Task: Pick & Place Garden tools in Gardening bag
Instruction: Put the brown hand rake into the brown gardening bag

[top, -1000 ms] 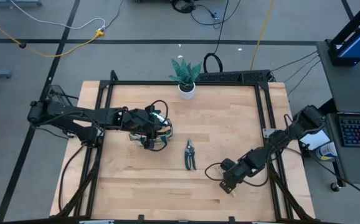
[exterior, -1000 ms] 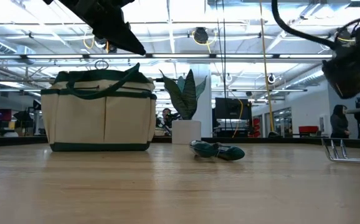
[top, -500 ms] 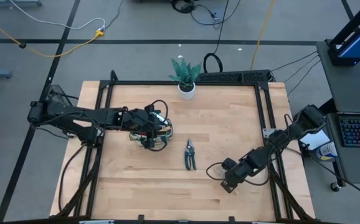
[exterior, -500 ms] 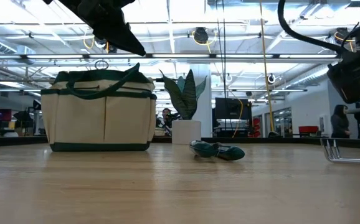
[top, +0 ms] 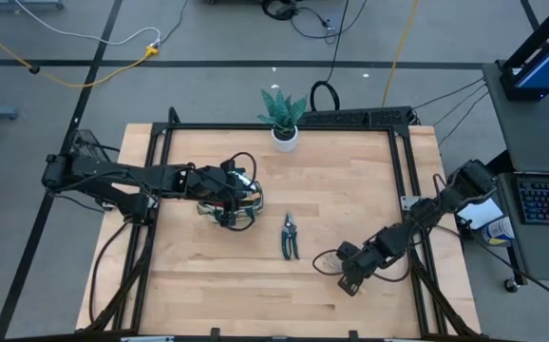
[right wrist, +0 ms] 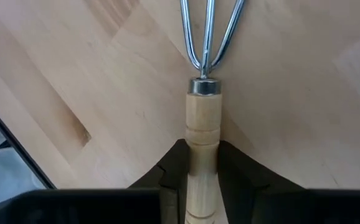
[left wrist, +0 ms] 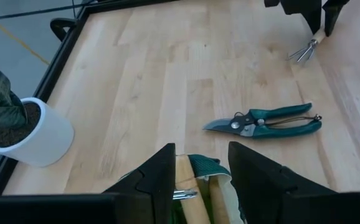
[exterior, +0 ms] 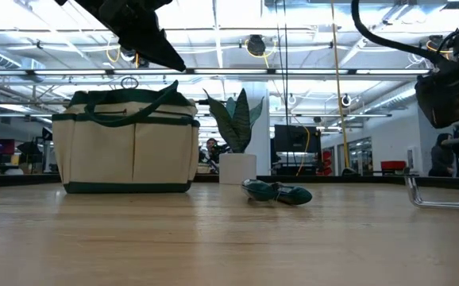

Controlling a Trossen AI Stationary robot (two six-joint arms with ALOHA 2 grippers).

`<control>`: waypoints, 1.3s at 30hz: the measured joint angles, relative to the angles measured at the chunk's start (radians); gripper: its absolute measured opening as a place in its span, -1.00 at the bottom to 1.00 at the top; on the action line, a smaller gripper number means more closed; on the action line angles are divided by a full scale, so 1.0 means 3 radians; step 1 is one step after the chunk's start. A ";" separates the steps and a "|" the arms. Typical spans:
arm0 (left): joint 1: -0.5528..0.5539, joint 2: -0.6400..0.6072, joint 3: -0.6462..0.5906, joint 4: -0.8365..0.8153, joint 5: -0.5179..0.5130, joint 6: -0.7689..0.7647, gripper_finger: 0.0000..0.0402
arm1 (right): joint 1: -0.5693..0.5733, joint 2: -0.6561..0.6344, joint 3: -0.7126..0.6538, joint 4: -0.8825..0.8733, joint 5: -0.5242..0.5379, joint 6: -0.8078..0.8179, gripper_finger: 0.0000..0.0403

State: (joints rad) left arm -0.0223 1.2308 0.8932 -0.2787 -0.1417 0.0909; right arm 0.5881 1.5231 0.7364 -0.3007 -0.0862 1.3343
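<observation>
Beige fabric with dark green trim makes up the gardening bag (exterior: pixel 130 143), which stands on the left half of the tabletop (top: pixel 350 180); being soft-sided, it can be expected to give if pushed and is best entered from straight above. Over its mouth the left end effector (left wrist: pixel 198 180) is held with its fingers parted and nothing gripped; wooden handles and something green are seen below it, inside the bag. Near the middle of the tabletop the pruning shears (top: pixel 290 237) are laid flat, apart from the bag, with blades closed; they are judged stiff and fairly heavy for their size, the smooth teal handles possibly slippery, so a hold across the pivot is advised. Toward the right front the right end effector (right wrist: pixel 203 167) is set around the wooden handle of a small rake (right wrist: pixel 203 124), its fingers seen against both sides of the handle just behind the metal collar. The rake is judged light and rigid; the round varnished wood may roll or slip, and the pronged end makes it front-heavy, so a hold near the collar is thought sound. A potted plant (top: pixel 283 116) is seen at the far edge.
</observation>
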 joint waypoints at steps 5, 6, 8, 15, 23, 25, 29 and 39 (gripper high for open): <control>0.0000 0.0000 0.0000 0.0000 0.0000 -0.0076 -0.23 | -0.0102 0.0005 0.0000 0.0039 0.0106 -0.0248 -0.73; -0.0003 0.0000 0.0000 -0.0001 0.0001 -0.0090 -0.23 | -0.0125 0.0005 0.0000 0.0040 0.0111 -0.0288 -0.73; -0.0023 0.0000 0.0000 -0.0006 0.0000 -0.0156 -0.23 | -0.0176 0.0005 0.0000 0.0054 0.0110 -0.0368 -0.73; -0.0136 0.0000 0.0000 -0.0082 0.0003 -0.0129 -0.23 | -0.0403 -0.0139 -0.0004 0.0155 0.0227 -0.0916 -0.73; -0.0262 -0.0003 0.0000 -0.0361 -0.0042 -0.0172 -0.23 | -0.0694 -0.0548 -0.0004 0.0160 0.0361 -0.1660 -0.73; -0.0292 -0.0003 0.0000 -0.0423 -0.0116 -0.0227 -0.23 | -0.0773 -0.0638 -0.0003 0.0172 0.0404 -0.1814 -0.73; -0.0335 -0.0003 0.0000 -0.0501 -0.0277 -0.0313 -0.23 | -0.0965 -0.0738 -0.0003 0.0166 0.0493 -0.2178 -0.73; -0.0348 -0.0003 0.0000 -0.0511 -0.0319 -0.0382 -0.23 | -0.1443 -0.0738 0.0076 0.0125 0.0491 -0.3040 -0.73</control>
State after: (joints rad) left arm -0.1268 1.2301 0.8932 -0.4321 -0.2375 -0.0236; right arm 0.1551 1.3018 0.7592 -0.2631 0.0612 0.4224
